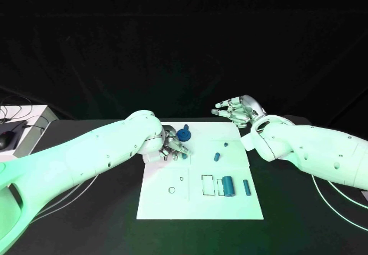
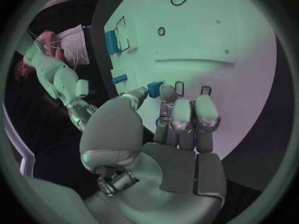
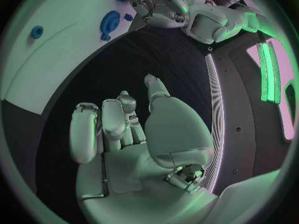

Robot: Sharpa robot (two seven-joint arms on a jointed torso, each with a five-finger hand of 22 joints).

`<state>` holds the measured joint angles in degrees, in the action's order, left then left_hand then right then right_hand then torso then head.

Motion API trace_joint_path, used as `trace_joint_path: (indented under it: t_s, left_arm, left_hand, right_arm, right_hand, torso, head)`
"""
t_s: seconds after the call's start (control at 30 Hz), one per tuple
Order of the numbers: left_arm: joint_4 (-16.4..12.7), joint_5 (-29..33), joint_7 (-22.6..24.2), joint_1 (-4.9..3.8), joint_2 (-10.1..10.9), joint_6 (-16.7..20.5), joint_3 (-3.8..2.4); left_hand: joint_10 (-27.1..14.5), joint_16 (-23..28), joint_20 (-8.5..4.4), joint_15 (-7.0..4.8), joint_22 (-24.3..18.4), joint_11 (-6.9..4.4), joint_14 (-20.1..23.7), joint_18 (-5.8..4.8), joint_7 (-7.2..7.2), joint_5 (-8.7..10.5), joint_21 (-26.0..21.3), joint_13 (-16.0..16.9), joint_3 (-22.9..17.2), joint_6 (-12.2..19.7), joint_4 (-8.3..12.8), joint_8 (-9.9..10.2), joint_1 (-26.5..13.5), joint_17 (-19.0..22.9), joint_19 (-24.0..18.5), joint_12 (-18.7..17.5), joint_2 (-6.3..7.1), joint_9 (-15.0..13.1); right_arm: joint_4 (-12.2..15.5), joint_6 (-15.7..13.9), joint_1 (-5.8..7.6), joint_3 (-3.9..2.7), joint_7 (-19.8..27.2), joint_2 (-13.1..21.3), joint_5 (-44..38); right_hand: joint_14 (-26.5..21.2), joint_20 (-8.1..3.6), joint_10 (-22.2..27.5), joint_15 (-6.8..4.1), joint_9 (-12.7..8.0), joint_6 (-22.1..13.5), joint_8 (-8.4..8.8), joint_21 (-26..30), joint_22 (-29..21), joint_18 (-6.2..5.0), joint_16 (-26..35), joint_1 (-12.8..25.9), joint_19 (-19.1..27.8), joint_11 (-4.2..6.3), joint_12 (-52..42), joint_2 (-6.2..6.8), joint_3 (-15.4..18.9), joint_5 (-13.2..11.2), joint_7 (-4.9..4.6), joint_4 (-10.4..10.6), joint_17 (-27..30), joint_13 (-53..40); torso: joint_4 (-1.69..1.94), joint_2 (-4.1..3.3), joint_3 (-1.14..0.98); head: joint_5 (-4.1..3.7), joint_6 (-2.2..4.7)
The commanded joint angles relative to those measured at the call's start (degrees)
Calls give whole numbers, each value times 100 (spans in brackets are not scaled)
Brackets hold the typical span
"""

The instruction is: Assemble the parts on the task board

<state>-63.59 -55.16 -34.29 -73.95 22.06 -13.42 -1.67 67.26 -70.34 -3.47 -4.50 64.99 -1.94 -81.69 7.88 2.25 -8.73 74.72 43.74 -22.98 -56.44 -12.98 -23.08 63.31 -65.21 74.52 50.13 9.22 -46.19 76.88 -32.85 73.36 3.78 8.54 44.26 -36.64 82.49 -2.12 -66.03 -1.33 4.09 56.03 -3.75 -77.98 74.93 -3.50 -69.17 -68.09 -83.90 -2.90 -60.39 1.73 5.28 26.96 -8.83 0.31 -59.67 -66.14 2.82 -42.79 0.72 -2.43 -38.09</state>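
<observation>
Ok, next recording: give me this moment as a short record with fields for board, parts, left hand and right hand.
board: white task board in the middle of the black table
parts: blue pieces on the board, among them a cylinder, a thin bar and a round piece
left hand: over the board's far left, fingertips at a small blue piece
right hand: raised beyond the board's far right corner, holding nothing

Small blue part under the left hand mostly hidden by its fingers, shape unclear

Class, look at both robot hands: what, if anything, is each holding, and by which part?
The left robot hand holds nothing yet; it is closing on a small blue part with thumb and fingertip. The right robot hand holds nothing, its fingers apart.
</observation>
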Motion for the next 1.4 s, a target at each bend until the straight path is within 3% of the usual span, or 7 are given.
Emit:
trace_joint_path:
  t_s: [0.03,0.2,0.47,0.7,1.03,1.33,1.4]
  left_arm:
    - [1,99,109,-1,-9,-99,4]
    - [0,134,140,-1,-8,-146,4]
    - [-11,165,189,0,-6,-200,4]
    - [-35,222,223,2,16,-126,3]
    - [-208,313,163,2,150,39,-3]
    - [-562,331,131,2,438,363,-14]
    - [-674,321,149,6,521,495,-20]
  left_hand:
    - [-36,1,-16,-42,19,-18,-6,-115,-25,30,-28,-14,-198,-29,151,37,100,-14,13,18,-24,2]
    - [-48,8,-24,-50,50,-29,-5,-124,-37,11,-61,-29,-506,-32,519,86,201,-43,9,-10,-97,39]
    - [-49,4,-30,-58,83,-47,-9,-129,-57,-28,-92,-44,-869,-16,896,116,376,-87,3,-41,-215,52]
    - [40,15,-54,-66,142,-59,-17,-142,-62,-332,-113,-74,-1234,21,1296,47,311,-135,18,-136,-257,-61]
    - [190,13,-155,-114,262,-126,-38,-206,-141,-490,-116,-32,-1375,-132,1312,-49,134,-186,87,-245,-203,-452]
    - [326,-7,-227,-150,327,-177,-53,-251,-218,-634,-146,5,-1425,-348,1323,33,43,-203,124,-303,-165,-796]
    - [421,-34,-286,-170,336,-205,-59,-298,-258,-707,-161,45,-1411,-496,1326,148,26,-224,140,-375,-132,-844]
  right_arm:
    - [-7,96,-6,1,5,-10,-53]
    - [-16,104,-9,3,-1,-16,-54]
    - [-29,115,-11,4,-9,-26,-56]
    - [-52,133,-17,6,-14,-38,-55]
    - [-64,145,-28,6,-9,-33,-52]
    - [-51,147,-30,6,-2,4,-52]
    - [-45,147,-30,6,-1,15,-53]
  right_hand:
    - [14,-30,-9,-37,7,-7,-11,3,1172,16,-8,-7,-453,11,-23,-50,-3,-9,-30,-46,-3,-8]
    - [14,-30,-9,-37,7,-7,-11,3,1172,16,-8,-7,-453,11,-23,-50,-3,-9,-30,-46,-3,-8]
    - [14,-30,-9,-37,7,-7,-11,3,1172,16,-8,-7,-453,11,-23,-50,-3,-9,-30,-46,-3,-8]
    - [14,-30,-9,-37,7,-7,-11,3,1172,16,-8,-7,-453,11,-23,-50,-3,-9,-30,-46,-3,-8]
    - [13,-31,-10,-37,6,-9,-10,4,1172,15,-8,-2,-452,11,-25,-69,4,-2,-30,-56,-2,-11]
    - [13,-31,-10,-37,6,-9,-10,4,1172,15,-8,-2,-452,11,-25,-69,4,-2,-30,-56,-2,-11]
    - [13,-31,-10,-37,6,-9,-10,4,1172,15,-8,-2,-452,11,-25,-69,4,-2,-30,-56,-2,-11]
  torso:
    - [3,-1,3]
    - [1,-1,0]
    - [2,-3,3]
    - [2,-4,3]
    - [7,-2,6]
    - [7,-2,2]
    - [6,-5,4]
  head:
    - [8,6]
    - [11,13]
    - [19,12]
    - [29,17]
    - [45,11]
    - [58,-14]
    - [62,-14]
